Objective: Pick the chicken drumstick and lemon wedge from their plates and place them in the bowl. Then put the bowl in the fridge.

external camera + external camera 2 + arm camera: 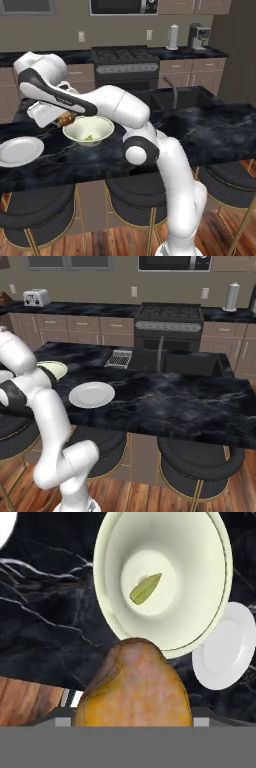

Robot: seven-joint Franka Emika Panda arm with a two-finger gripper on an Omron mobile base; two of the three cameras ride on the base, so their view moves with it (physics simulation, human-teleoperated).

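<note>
Left base view: gripper is hovering just left of the bowl rim, carrying the chicken drumstick; lemon wedge is already lying in the bowl. Right base view: bowl is peeking out behind the arm, w/ a plate near-right. Hand view: drumstick is sitting btwn the spread jaws, clamped, long axis pointing toward the bowl ahead; wedge is resting mid-bowl.

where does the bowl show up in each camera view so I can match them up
Left base view: the bowl sits left of centre on the black counter, by the arm's hand.
Right base view: its rim peeks out at the left edge, behind the arm.
Hand view: upper centre.
Shared landmark: the white plate beside it.
</note>
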